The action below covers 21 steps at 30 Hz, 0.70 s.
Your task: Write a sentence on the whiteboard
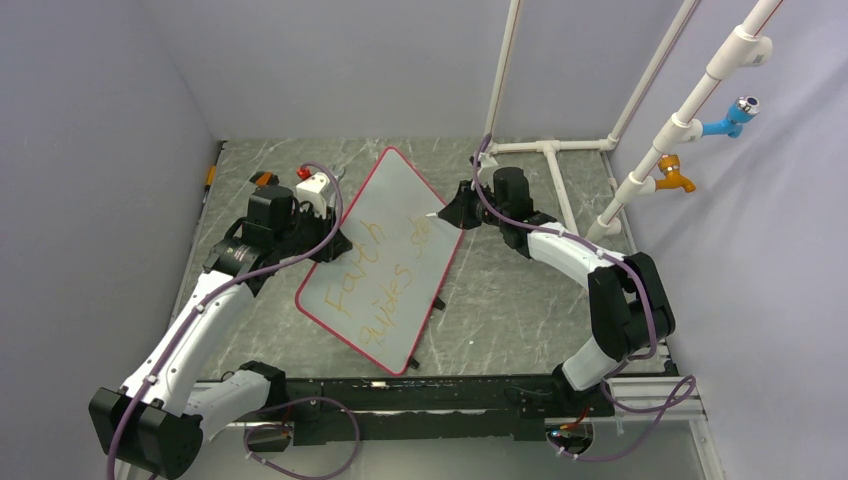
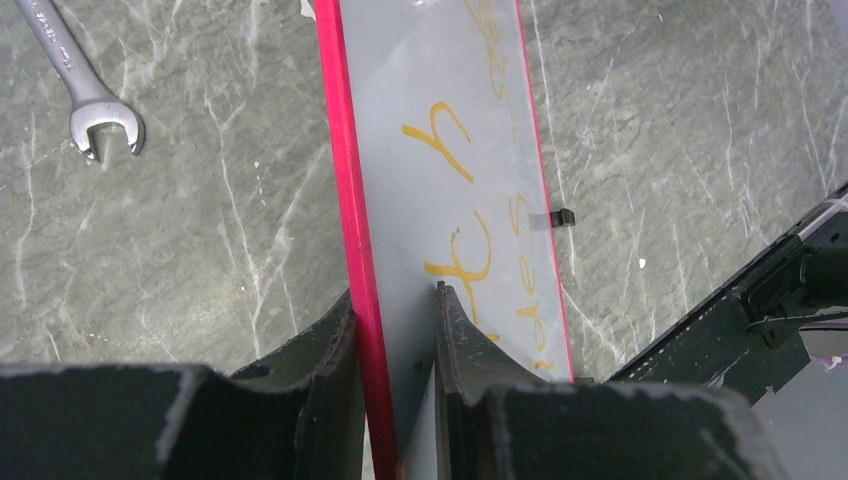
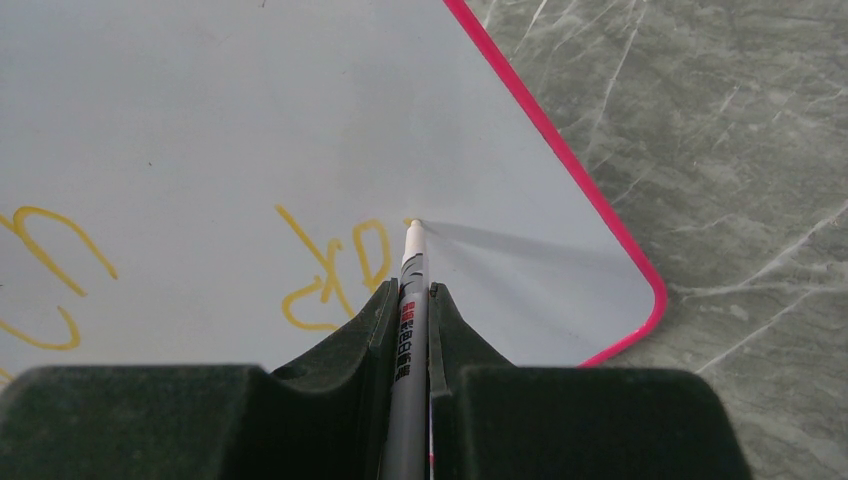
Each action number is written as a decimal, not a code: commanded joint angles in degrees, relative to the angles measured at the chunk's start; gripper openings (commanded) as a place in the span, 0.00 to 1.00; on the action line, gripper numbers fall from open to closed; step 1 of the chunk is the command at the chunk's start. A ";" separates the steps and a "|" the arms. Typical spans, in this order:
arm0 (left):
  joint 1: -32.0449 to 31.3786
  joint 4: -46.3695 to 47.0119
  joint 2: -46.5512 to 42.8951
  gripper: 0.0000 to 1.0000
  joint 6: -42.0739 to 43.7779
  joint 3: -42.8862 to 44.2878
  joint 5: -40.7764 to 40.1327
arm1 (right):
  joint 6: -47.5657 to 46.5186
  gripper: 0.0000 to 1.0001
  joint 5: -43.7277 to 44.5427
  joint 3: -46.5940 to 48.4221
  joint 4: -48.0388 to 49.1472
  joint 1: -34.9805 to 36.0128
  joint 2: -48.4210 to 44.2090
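Whiteboard is clamped at its left rim by the closed left fingers, above the worktop. Sentence is written in yellow across its face. Marker is gripped by the closed right fingers, tip touching the whiteboard near its right corner.

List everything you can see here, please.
Flat white whiteboard with red rim: one, mid-table.
Handwritten letters: two lines, yellow-orange, on the whiteboard.
Small clips: two, black, whiteboard's right edge.
Slim marker pen: one, grey, white tip on the whiteboard.
Metal wrench: one, silver, on the table beside the whiteboard.
Plastic pipe frame: one, white, far right.
Marbled table: one, grey-green.
Left arm's fingers: one pair, black, clamping the whiteboard's rim.
Right arm's fingers: one pair, black, holding the marker pen.
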 commanded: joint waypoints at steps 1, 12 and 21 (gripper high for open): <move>-0.22 -1.13 -0.22 0.00 8.45 -0.92 -5.45 | -0.20 0.00 0.05 -0.42 1.97 -0.16 0.17; -0.22 -1.16 -0.53 0.00 8.40 -0.95 -5.45 | -0.20 0.00 0.86 -6.38 2.26 -0.04 -1.61; -0.22 -1.11 -0.64 0.00 7.07 -0.91 -5.60 | -1.15 0.00 3.61 -8.57 -1.13 -0.05 -4.99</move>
